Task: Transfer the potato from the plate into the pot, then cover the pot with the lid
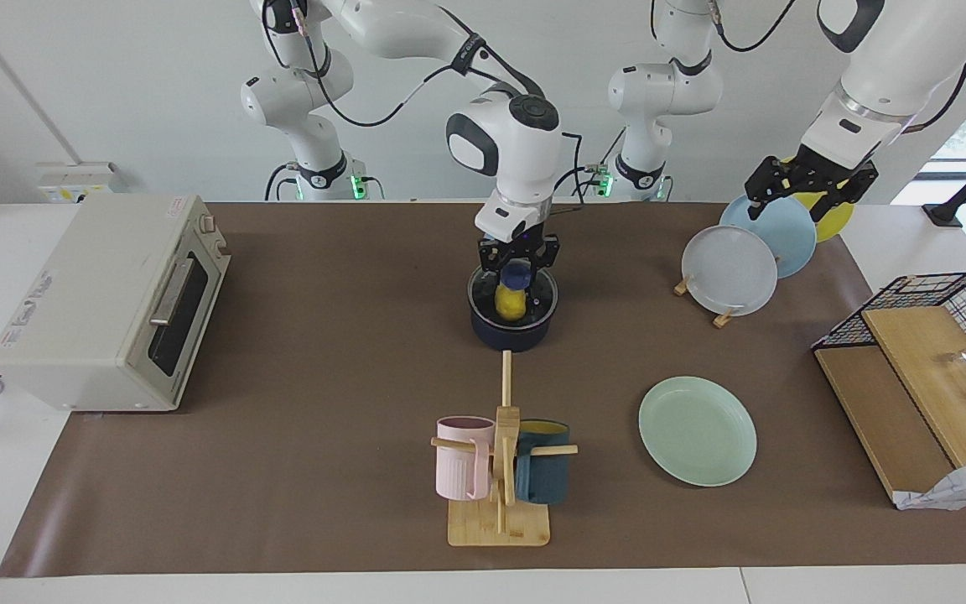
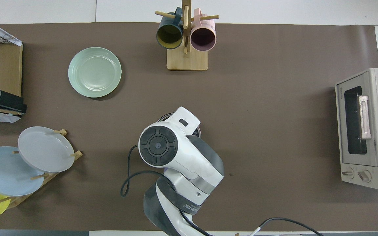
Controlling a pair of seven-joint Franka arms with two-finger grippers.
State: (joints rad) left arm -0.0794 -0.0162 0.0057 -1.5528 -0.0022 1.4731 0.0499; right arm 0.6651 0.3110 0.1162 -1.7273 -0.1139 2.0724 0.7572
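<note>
The navy pot stands mid-table, near the robots. The glass lid lies on its rim, and the yellow potato shows through the glass inside the pot. My right gripper is straight above the pot, shut on the lid's blue knob. In the overhead view the right arm hides the pot apart from a sliver of rim. The mint-green plate lies empty, farther from the robots, toward the left arm's end. My left gripper hangs open and empty near the plate rack.
A rack with grey, blue and yellow plates stands toward the left arm's end. A mug tree with a pink and a teal mug stands farther out than the pot. A toaster oven sits at the right arm's end, a wire basket with boards at the left arm's.
</note>
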